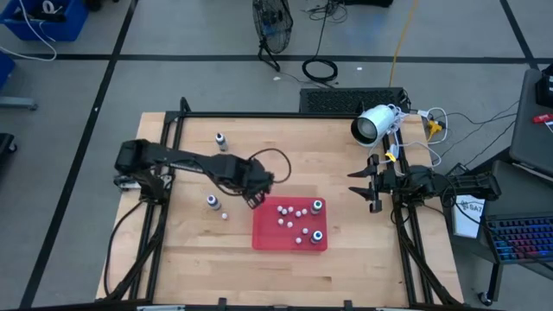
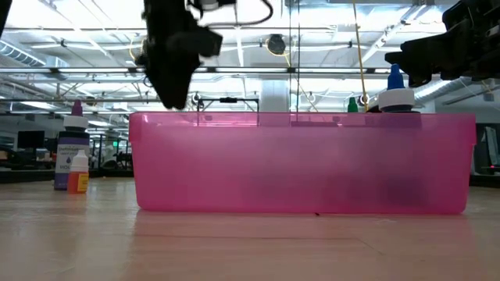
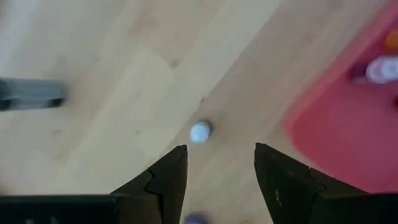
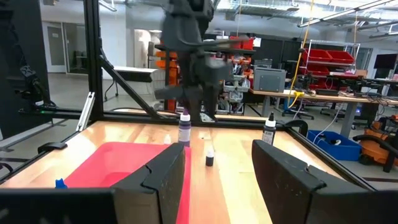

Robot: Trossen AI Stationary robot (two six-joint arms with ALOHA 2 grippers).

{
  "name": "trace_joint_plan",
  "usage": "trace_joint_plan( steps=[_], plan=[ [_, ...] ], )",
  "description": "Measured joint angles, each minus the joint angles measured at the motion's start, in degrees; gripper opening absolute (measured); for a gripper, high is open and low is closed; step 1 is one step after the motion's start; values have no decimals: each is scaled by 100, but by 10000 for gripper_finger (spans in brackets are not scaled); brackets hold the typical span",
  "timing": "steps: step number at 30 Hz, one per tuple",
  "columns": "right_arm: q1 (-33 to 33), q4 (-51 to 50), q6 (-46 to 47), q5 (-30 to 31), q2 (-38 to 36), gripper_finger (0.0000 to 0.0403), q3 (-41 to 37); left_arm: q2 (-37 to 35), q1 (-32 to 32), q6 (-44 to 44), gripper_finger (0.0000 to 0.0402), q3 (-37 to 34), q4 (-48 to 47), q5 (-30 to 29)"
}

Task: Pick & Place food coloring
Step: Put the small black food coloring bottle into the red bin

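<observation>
Left end effector (image 1: 257, 197) hangs over the desk (image 1: 346, 147) just beside the left edge of the red tray (image 1: 268, 238), fingers parted, nothing between them. Right end effector (image 1: 370, 183) waits at the desk's right side, well apart from the tray, fingers also apart and empty.

Food coloring: several small whitish bottles and two dark bottles with pale caps (image 1: 318, 206) lie in the tray. Left on the desk: a dark bottle (image 1: 212, 201) with a small bottle (image 1: 224, 215) near it, and another dark bottle (image 1: 220, 139) farther back.

Risks, as judged:
- The small bottle is tiny and light; a descent slightly off centre would let one finger nudge it away or tip it.
- It stands close to the dark bottle, so open fingers could knock that over.
- The arm is near the tray wall; a low swing could shove the tray.
</observation>
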Motion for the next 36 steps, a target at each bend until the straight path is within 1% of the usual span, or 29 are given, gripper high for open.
trace_joint_plan(
  steps=[2,5,8,11,17,21,32,36],
  plan=[
    [0,6,0,0,0,178,0,-82,188,117,189,-332,358,302],
    [-2,7,2,0,0,176,0,-94,431,243,189,-699,538,603],
    [-1,7,2,0,-1,175,0,-94,639,259,189,-1004,690,769],
    [0,5,0,0,0,174,0,-89,809,266,189,-1265,829,790],
    [-2,7,0,0,0,178,-2,-92,963,463,189,-1518,1312,899],
    [-1,7,0,0,0,176,-1,-92,997,571,189,-1623,1549,1159],
    [-1,7,1,0,0,177,0,-92,994,573,189,-1900,1917,1188],
    [-1,7,2,0,0,176,-1,-92,993,573,189,-2045,2167,1332]
  ],
)
